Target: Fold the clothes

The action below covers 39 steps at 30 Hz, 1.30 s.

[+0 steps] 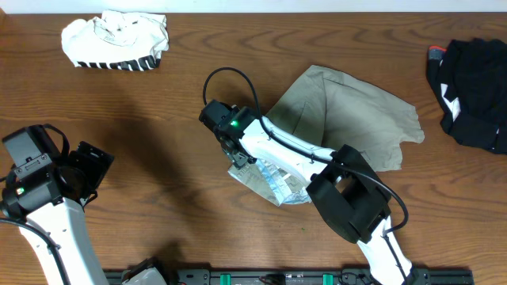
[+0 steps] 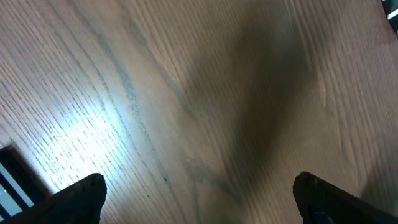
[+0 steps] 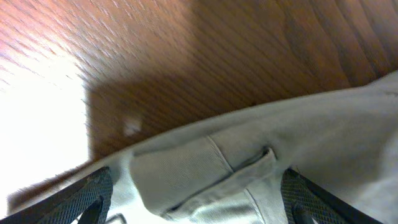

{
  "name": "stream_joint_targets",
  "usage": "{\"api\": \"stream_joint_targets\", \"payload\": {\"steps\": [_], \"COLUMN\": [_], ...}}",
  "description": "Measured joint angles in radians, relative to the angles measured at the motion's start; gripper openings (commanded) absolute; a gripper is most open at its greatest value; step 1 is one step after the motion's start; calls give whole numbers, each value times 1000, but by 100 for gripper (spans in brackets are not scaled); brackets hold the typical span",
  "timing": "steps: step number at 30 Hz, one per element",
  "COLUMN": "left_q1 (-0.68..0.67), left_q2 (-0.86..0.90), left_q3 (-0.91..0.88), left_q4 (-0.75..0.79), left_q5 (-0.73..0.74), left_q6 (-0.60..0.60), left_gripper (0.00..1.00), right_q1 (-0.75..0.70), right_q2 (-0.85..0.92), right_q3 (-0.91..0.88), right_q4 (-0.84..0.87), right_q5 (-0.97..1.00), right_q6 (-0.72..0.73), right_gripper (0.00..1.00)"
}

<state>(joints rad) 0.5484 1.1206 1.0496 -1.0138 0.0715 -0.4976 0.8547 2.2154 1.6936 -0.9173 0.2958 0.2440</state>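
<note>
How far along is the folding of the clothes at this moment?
Done: nothing clearly; the white striped garment lies bunched. In hand: the right pincer, open, is at the edge of the khaki garment. Left: that fold, then the black garment.

Left gripper (image 2: 205, 205) spread fully open, pointing down, my left arm (image 1: 59, 229) tucked back at my own left side. My right arm (image 1: 277, 146) reaches forward and inward, elbow bent. Right gripper (image 3: 196, 202) angled down, fingers wide apart, nothing pinched.
</note>
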Motion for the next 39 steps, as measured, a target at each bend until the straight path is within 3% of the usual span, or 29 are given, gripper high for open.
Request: {"api": "stream_joint_targets", "payload": {"steps": [13,18,22,28,39], "left_q1": [0,0,0,0,0], "left_q2": [0,0,0,0,0], "left_q3": [0,0,0,0,0], "left_q4": [0,0,0,0,0], "left_q5": [0,0,0,0,0], "left_q6": [0,0,0,0,0], "left_gripper": [98,98,98,98,98], "right_q1": [-9,-10,-10,-9,-23], "right_q2": [0,0,0,-5,3], "right_q3": [0,-12,-42,-67,3], "right_q4": [-19,-25,-18,22,-48], "right_q5": [-42,-41,-46,-53,-40], "right_q6": [170,297,382,461,471], "right_gripper": [73,49,42,3,1]}}
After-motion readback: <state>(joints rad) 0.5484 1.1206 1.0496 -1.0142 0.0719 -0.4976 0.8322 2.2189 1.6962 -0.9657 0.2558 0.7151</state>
